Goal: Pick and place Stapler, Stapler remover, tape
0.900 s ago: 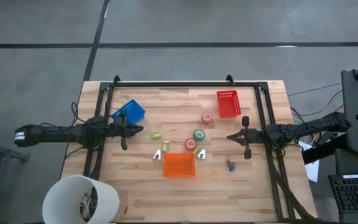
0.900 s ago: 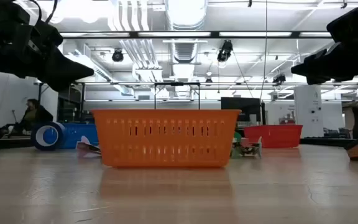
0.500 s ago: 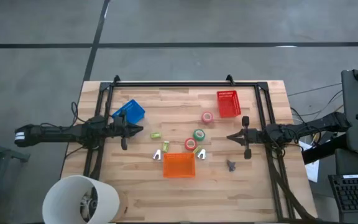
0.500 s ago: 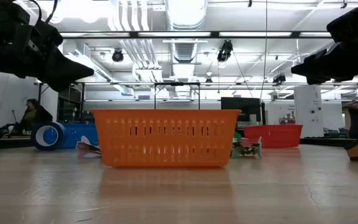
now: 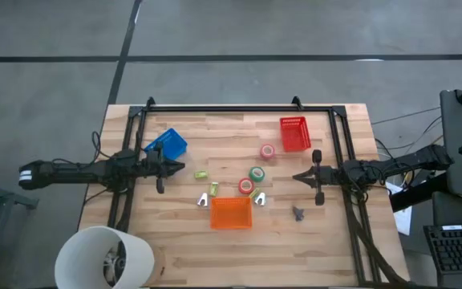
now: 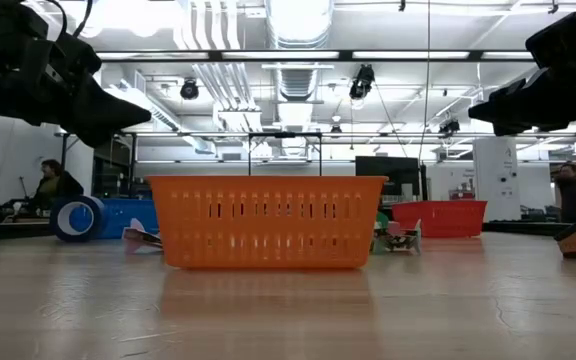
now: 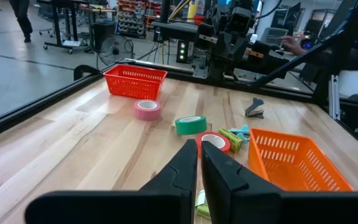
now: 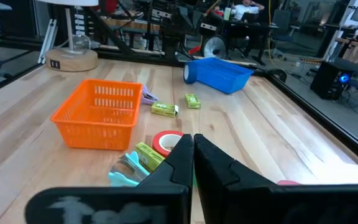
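Left gripper (image 5: pixel 181 168): it hung over the left side of the table (image 5: pixel 175 241), near the blue basket (image 5: pixel 167 144); its jaws were pressed together and held nothing.
Right gripper (image 5: pixel 297 177): it hung over the right side, pointing at the middle; its jaws were closed tight too, with nothing in them.
Green tape (image 5: pixel 257 173): it lay flat on the wood in the middle; the red tape (image 5: pixel 246 186) sat just beside it, close to the orange basket (image 5: pixel 231 213).
Pink tape (image 5: pixel 267 151): it lay alone near the red basket (image 5: pixel 294 133); no tape was in a basket.
Staplers: small yellow-green things (image 5: pixel 200 174) lay left of the tapes; which were staplers I could not tell.
Grey thing (image 5: pixel 297 213): it lay right of the orange basket; maybe the remover, I could not tell.
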